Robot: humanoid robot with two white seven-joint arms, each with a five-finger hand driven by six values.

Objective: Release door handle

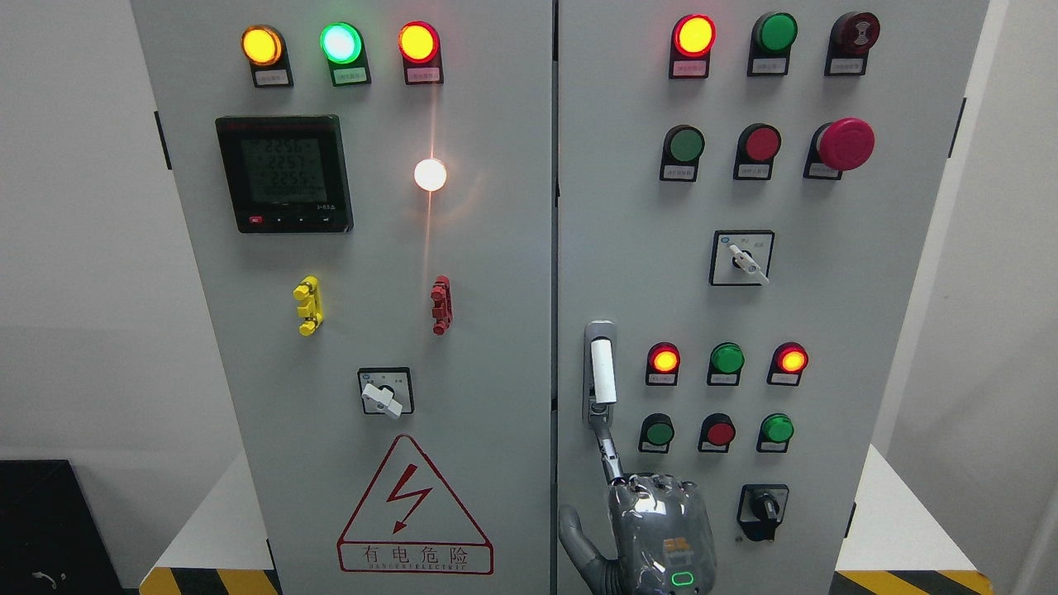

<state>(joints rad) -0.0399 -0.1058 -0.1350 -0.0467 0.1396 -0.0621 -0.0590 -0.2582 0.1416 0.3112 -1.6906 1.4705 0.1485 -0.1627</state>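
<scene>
The door handle (603,372) is a white upright lever in a grey housing at the left edge of the right cabinet door (826,314). My right hand (653,529) rises from the bottom edge just below it, its grey back facing me. One thin finger (610,454) stretches up, and its tip reaches the housing's lower end. The thumb (572,533) sticks out to the left, apart from the handle. Nothing is wrapped around the lever. The left arm does not show.
The left cabinet door (347,297) carries a meter, lit lamps, yellow and red clips, a rotary switch and a red warning triangle. The right door has lamps, push buttons, a red mushroom button (845,144) and rotary switches (762,508) close to my hand.
</scene>
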